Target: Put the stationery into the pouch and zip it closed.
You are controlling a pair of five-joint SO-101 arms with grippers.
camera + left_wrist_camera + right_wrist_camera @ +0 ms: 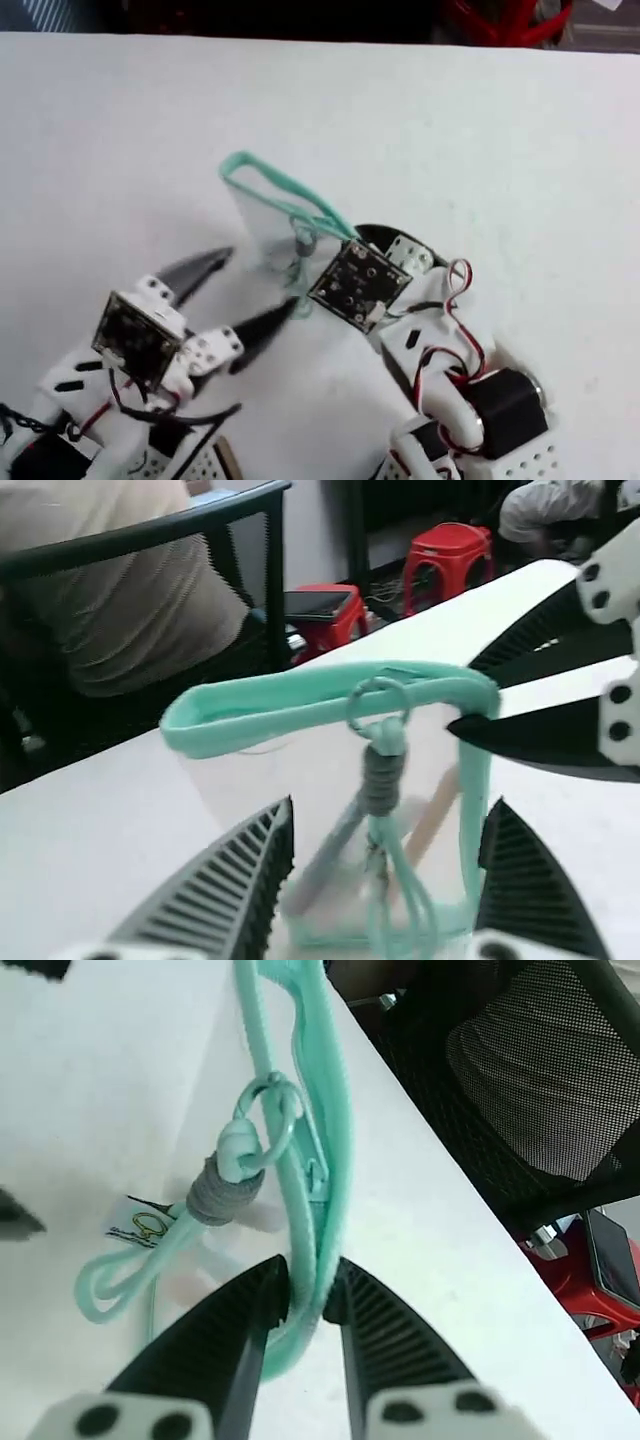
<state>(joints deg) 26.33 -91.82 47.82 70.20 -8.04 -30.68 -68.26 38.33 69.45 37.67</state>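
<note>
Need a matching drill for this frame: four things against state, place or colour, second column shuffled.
1. left tool
2. right tool
3. pens
4. cord

A. teal with a grey wrap
B. shut on the rim of the pouch
C. inside the pouch
D. open, one finger on each side of the pouch

Pairs: 1-D, 2-B, 3-C, 4-A
</note>
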